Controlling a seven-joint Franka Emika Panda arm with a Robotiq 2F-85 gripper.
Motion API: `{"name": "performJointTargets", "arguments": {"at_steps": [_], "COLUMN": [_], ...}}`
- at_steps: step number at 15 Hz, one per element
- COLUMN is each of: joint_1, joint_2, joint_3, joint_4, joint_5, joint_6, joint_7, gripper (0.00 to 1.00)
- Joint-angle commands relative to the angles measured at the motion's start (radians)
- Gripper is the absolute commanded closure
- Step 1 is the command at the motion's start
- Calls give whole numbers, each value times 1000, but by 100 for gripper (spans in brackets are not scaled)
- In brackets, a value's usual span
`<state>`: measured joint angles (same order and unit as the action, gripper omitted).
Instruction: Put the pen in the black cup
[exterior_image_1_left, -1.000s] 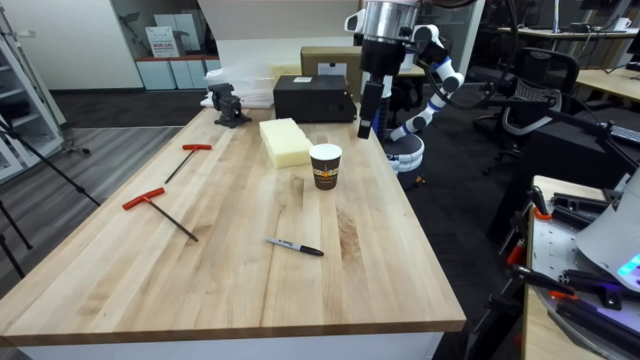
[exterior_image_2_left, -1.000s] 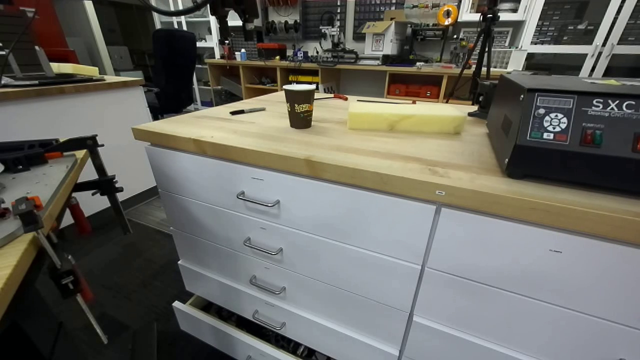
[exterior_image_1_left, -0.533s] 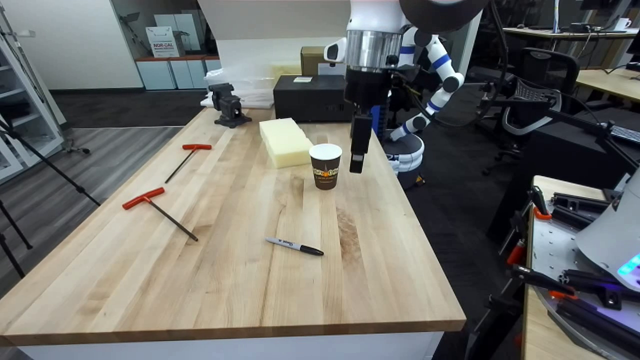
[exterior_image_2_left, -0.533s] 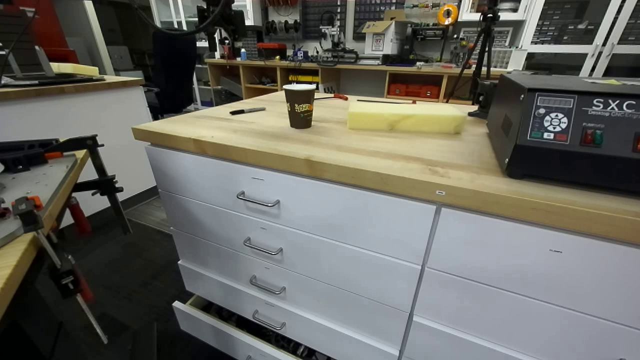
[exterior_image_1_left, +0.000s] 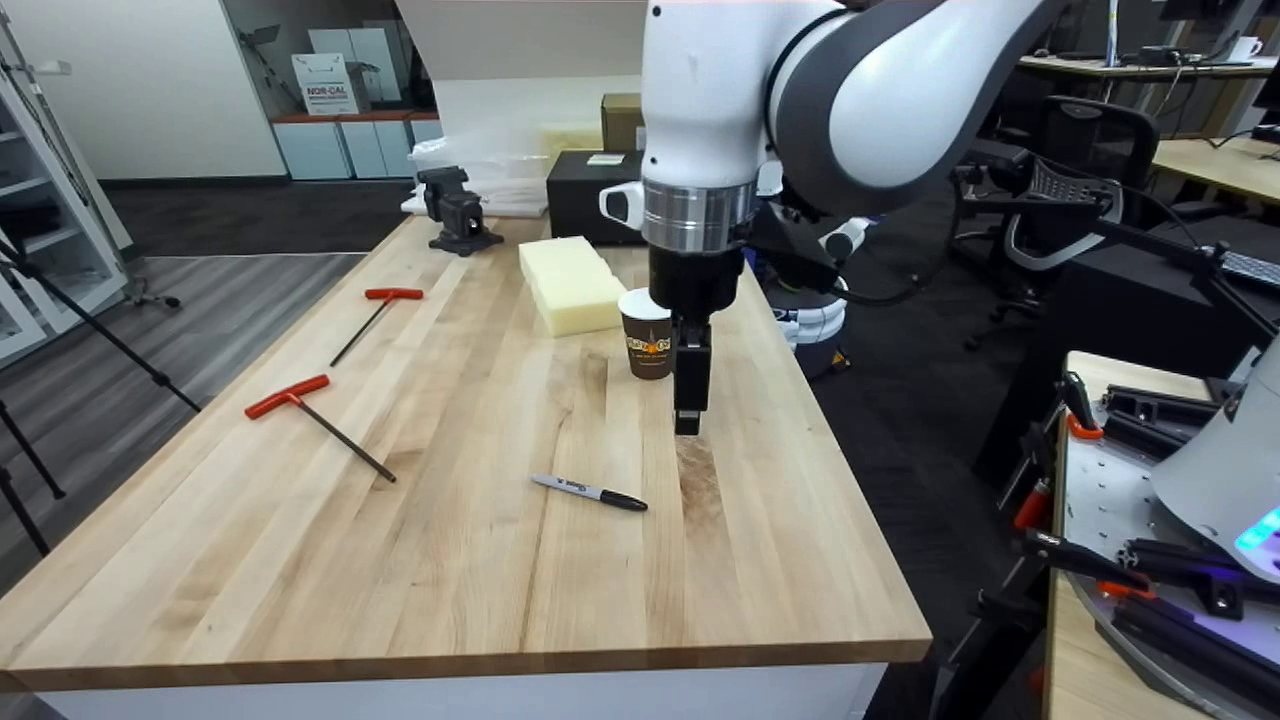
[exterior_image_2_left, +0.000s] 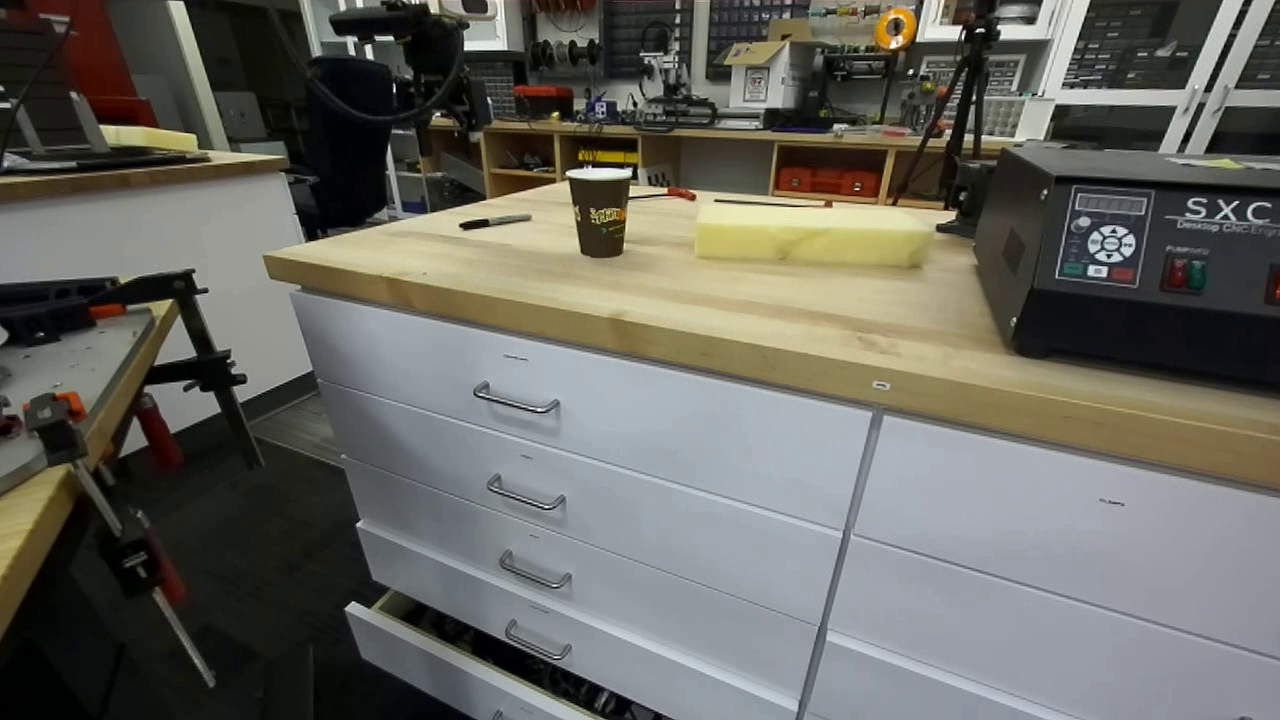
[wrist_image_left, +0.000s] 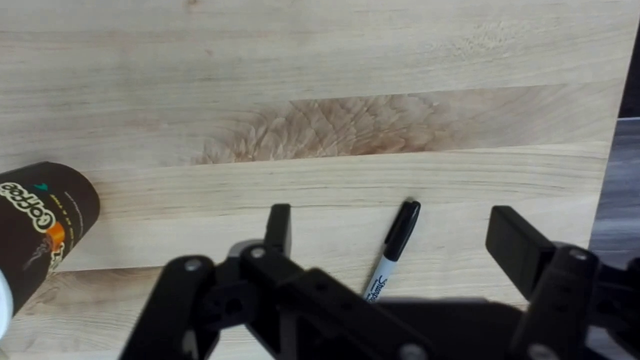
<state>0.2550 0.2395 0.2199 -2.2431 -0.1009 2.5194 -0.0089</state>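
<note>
Plainly, the Sharpie marker (exterior_image_1_left: 588, 493) lies flat on the worktop (exterior_image_1_left: 430, 590), toward the near edge as an exterior view has it and closer to the right edge than the left, its black cap aimed at the right edge. The dark brown paper coffee cup (exterior_image_1_left: 645, 345) stands upright farther from the near edge; a yellow foam block (exterior_image_1_left: 570, 285) lies near it (a gap shows between the two in an exterior view). The end effector (wrist_image_left: 392, 232) hangs over the worktop on the near-edge side of the cup, hiding part of it in an exterior view, its fingers (wrist_image_left: 520, 250) set wide apart. Seen from the wrist, the marker's cap shows in the gap between them, while the end of the barrel is hidden behind the end effector itself. Two red T-handle keys (exterior_image_1_left: 292, 398) lie near the left edge, a small bench vise (exterior_image_1_left: 457, 212) stands by the far left corner, and a black CNC control box (exterior_image_1_left: 597, 205) (lettered "SXC") sits at the far edge. Below the worktop, a low drawer (exterior_image_2_left: 420, 662) stands pulled partly out.
</note>
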Motion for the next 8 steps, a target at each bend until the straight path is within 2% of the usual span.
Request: {"name": "performJointTargets", "arguments": {"at_steps": [1,8], "joint_1": [47,109], "joint_2": [119,264], "joint_3": [-36,-107], "joint_4": [125,308], "joint_5": [-101,-144], "joint_6": [-25,-84], "joint_7": [109,237], "gripper": [0,0]}}
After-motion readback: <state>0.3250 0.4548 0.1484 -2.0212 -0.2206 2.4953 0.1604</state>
